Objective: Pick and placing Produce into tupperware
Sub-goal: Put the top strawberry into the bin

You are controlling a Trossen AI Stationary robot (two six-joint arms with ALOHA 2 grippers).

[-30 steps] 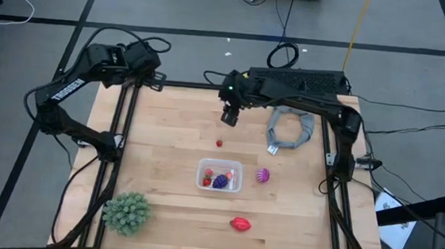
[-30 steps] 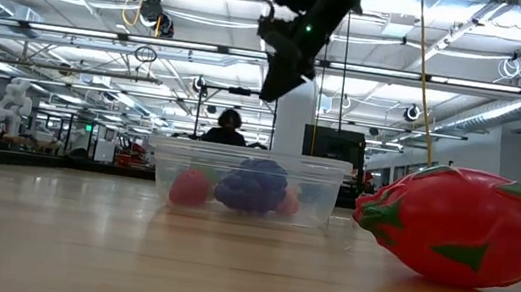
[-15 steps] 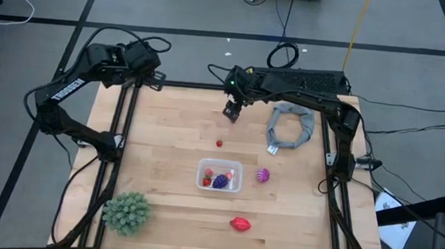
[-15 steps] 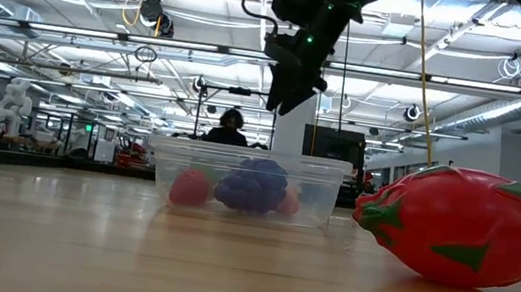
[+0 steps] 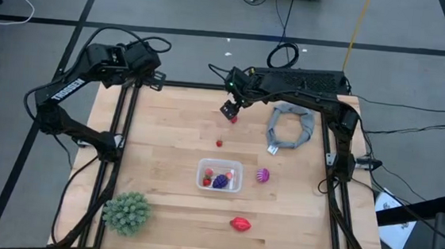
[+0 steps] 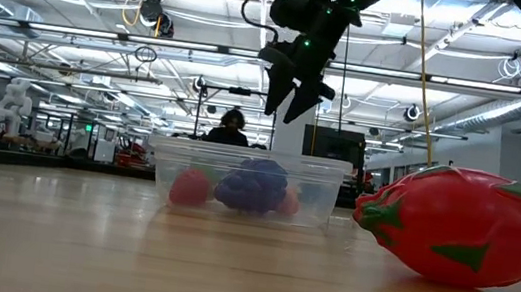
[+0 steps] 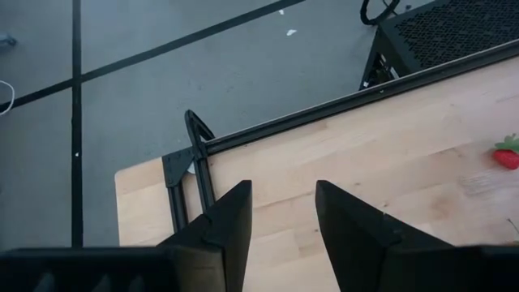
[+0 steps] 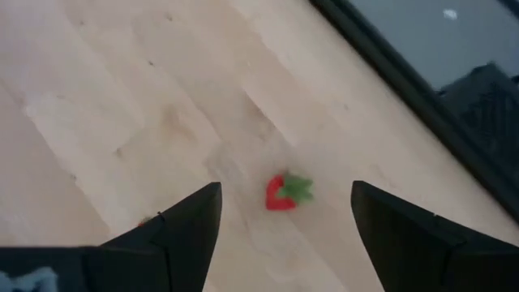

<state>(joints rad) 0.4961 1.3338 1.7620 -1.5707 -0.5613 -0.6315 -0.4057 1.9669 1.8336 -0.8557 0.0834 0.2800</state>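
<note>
Hovering over the table's far side, right gripper point(image 5: 229, 112) with fingers spread wide, nothing held; a strawberry point(image 8: 285, 193) lies on the wood just ahead, between the fingertips' line of sight. Another small red berry point(image 5: 219, 143) sits nearer the tub point(image 5: 219, 176), apart from it. Tub holds a purple fruit point(image 5: 220, 182) and red pieces. Magenta fruit point(image 5: 262, 175) just beside the tub; red oval point(image 5: 239, 223) near the front edge. Left gripper point(image 7: 281, 212) parked at far-left corner, fingers apart, empty
</note>
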